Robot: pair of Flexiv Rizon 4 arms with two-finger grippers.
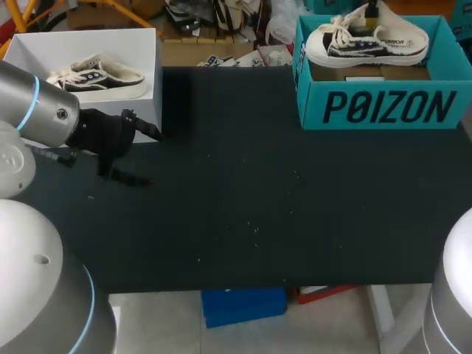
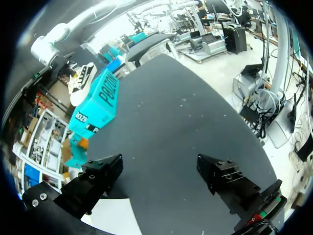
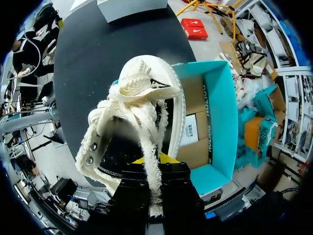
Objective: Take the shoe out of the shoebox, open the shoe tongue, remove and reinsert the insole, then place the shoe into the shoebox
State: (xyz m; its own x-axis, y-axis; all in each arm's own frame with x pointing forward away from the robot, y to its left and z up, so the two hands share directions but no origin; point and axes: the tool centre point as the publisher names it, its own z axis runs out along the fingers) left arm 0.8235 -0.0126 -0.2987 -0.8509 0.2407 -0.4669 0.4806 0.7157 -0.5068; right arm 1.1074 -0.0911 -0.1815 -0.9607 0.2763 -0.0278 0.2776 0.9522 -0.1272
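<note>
While two shoeboxes stand on the desk (image 1: 243, 206), a white shoebox (image 1: 29, 48) at its far left corner and a teal shoebox (image 1: 383, 107) at its far right, there are two sneakers too. Over the teal shoebox the right pincer (image 3: 155, 164) clamps the sneaker (image 3: 142, 98), a grip both its wrist view and the head view show. Near the white shoebox, which holds the second sneaker (image 1: 96, 74), the left pincer (image 2: 161, 176) gapes wide, empty.
</note>
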